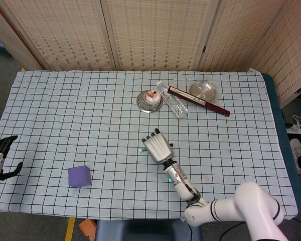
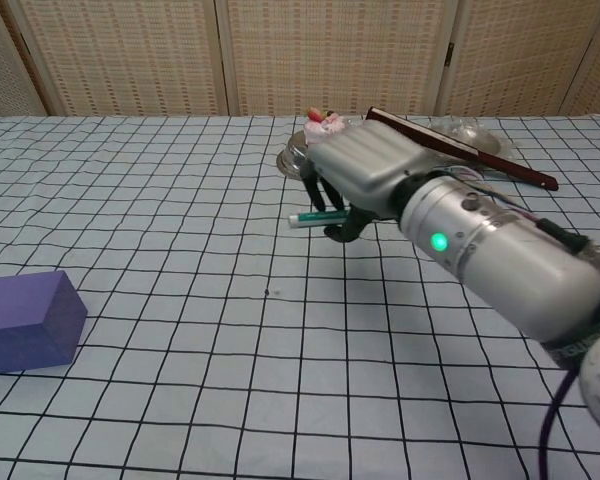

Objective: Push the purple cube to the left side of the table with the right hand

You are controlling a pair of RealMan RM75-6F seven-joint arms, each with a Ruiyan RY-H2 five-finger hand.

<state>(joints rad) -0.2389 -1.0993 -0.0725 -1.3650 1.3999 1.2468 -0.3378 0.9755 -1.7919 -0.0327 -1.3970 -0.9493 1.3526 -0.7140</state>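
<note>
Hovering right hand (image 1: 158, 147) mid-table, well apart from purple cube (image 1: 80, 175)

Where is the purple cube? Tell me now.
The purple cube sits near the table's front left corner in the head view, alone on the checked cloth, well apart from the right hand.

One purple cube (image 1: 79, 175), one bottle (image 1: 172, 100)
</note>
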